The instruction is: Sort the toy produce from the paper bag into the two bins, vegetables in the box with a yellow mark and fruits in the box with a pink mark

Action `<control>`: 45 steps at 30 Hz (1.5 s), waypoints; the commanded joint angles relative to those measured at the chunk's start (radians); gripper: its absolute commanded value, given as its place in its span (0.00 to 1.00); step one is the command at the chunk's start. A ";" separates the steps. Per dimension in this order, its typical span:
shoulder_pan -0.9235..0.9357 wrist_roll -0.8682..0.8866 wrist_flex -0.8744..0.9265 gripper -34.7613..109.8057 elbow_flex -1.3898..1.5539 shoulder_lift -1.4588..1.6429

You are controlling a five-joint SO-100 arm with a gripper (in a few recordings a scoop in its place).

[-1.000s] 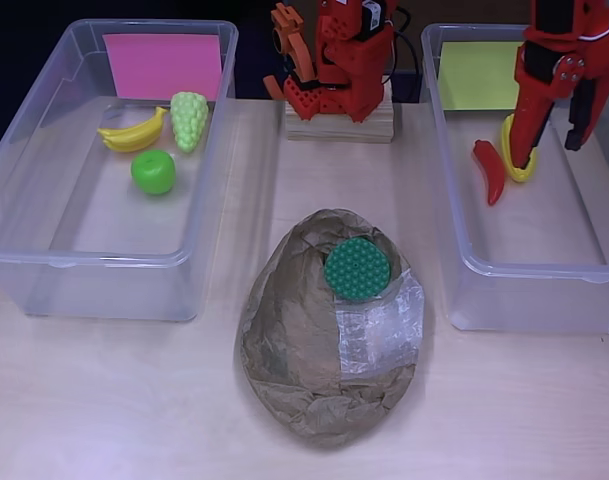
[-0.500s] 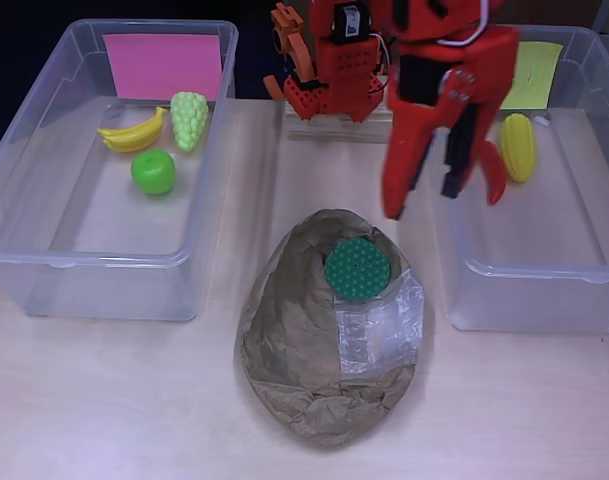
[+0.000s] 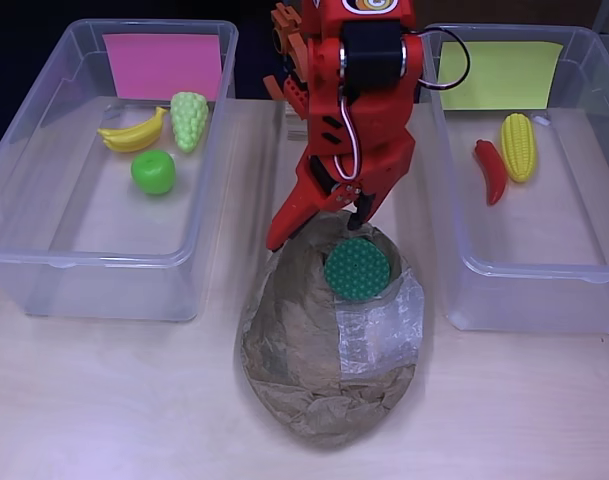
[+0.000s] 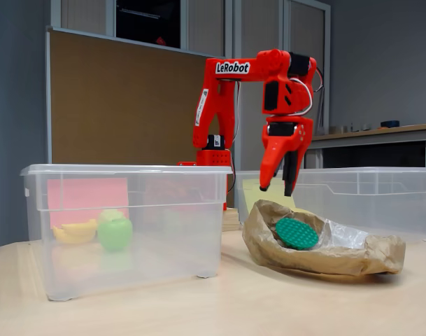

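The crumpled paper bag (image 3: 324, 350) (image 4: 324, 248) lies on the table between the two bins, with a round dark-green toy (image 3: 356, 268) (image 4: 295, 233) in its mouth. My red gripper (image 3: 319, 225) (image 4: 275, 187) hangs open and empty just above the bag's far end. The left bin (image 3: 44, 250) (image 4: 129, 224) carries a pink mark (image 3: 162, 65) and holds a banana (image 3: 132, 134), a pale green bunch of grapes (image 3: 189, 120) and a green apple (image 3: 153, 172). The right bin (image 3: 454, 270) with the yellow mark (image 3: 499, 75) holds a corn cob (image 3: 517, 146) and a red chili (image 3: 490, 170).
The arm's red base (image 3: 329, 95) stands on a wooden block at the table's far edge between the bins. Bare tabletop (image 3: 114, 400) lies in front of the bins and around the bag.
The arm has swung from the right bin, where it left the corn cob beside the chili, leftward to above the bag. The gripper is now empty.
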 commanded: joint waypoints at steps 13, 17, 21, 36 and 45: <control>-0.158 0.080 -0.023 0.54 -0.120 -0.132; -0.164 0.080 -0.077 0.54 -0.100 -0.170; -0.133 0.071 -0.152 0.54 -0.040 -0.189; -0.017 -0.021 -0.273 0.52 0.055 -0.268; -0.003 -0.038 -0.287 0.35 0.077 -0.253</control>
